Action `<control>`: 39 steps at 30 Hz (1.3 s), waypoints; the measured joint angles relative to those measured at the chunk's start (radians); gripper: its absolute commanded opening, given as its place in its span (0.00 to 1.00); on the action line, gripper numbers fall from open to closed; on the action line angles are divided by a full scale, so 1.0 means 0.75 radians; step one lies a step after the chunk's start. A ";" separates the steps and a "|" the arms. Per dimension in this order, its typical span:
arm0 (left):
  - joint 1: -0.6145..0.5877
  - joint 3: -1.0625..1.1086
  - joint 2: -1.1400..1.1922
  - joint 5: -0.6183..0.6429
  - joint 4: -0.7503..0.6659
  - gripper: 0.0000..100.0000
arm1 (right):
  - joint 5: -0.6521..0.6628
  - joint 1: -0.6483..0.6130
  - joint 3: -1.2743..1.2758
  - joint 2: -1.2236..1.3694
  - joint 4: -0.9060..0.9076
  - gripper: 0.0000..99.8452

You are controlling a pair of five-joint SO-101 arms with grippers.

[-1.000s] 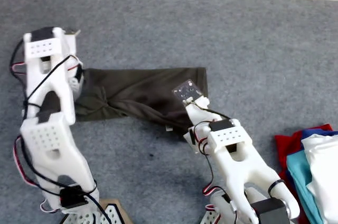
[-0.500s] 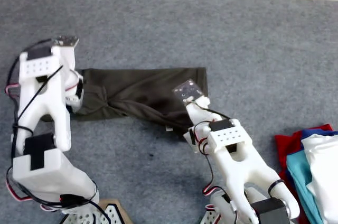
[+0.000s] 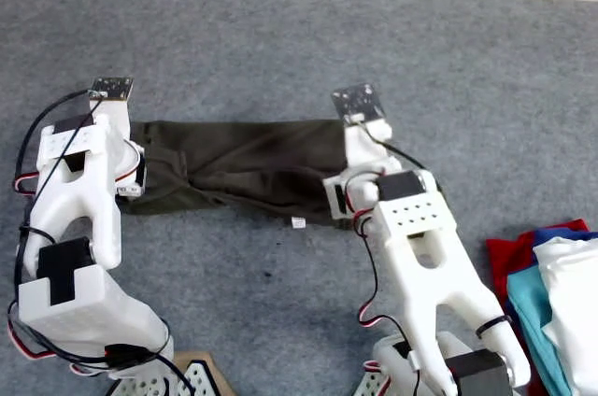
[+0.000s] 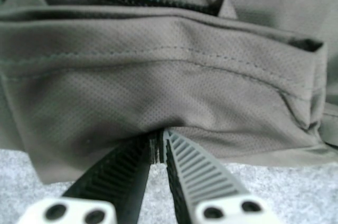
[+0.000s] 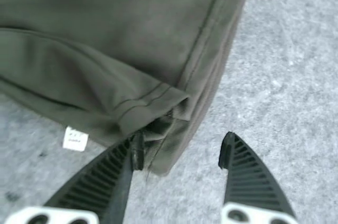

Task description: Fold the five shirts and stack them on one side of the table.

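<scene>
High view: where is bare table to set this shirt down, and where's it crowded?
Bare: the table strip between the dark shirt and the far wall, and the far right corner beyond the shirt stack. Crowded: the stack's corner, and the shirt's ends at the left gripper and right gripper.

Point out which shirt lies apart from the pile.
The dark olive shirt, stretched out alone on the grey table. The others, red, blue, teal and white, overlap in one pile at the table's edge.
</scene>
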 measured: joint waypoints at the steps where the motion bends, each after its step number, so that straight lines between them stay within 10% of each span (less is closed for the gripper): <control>1: 0.000 0.002 0.000 0.000 -0.004 0.04 | 0.000 0.000 -0.010 0.000 0.029 0.24; 13: 0.000 0.006 0.000 0.000 -0.016 0.04 | -0.086 0.020 -0.180 -0.039 0.196 0.24; 39: 0.000 0.006 0.000 0.000 -0.016 0.04 | -0.286 0.145 -0.311 0.751 -0.280 0.24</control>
